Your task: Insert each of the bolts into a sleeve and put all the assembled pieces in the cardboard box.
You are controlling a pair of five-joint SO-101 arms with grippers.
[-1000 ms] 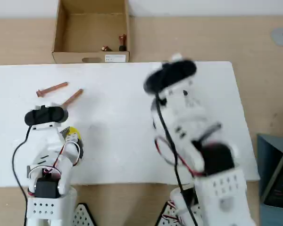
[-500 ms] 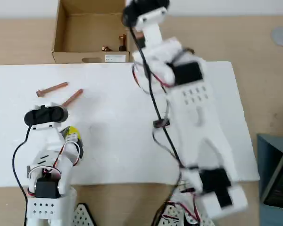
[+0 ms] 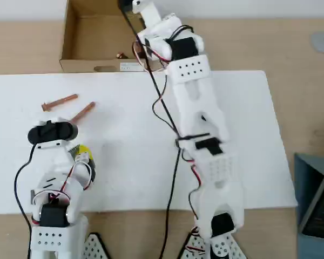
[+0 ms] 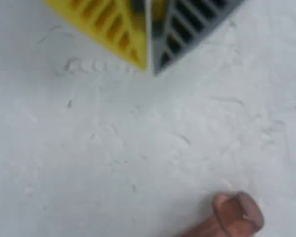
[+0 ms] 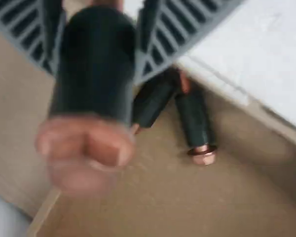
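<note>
Right end effector [image 5: 96,49] clamps a sleeved bolt [image 5: 91,79] above the cardboard box [image 3: 92,66].

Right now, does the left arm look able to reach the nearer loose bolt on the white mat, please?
Probably yes. The bolt lies just ahead of the left claw on bare white mat, with nothing between them; the claw looks shut and would have to open first.

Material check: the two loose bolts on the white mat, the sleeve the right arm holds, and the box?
Bolts: metal by the look, copper-coloured with a dull reddish sheen; plated or solid, can't tell.
Sleeve: dark, matte and smooth, likely plastic or rubber.
Box: plain brown cardboard, with matte walls and folded flaps.
</note>
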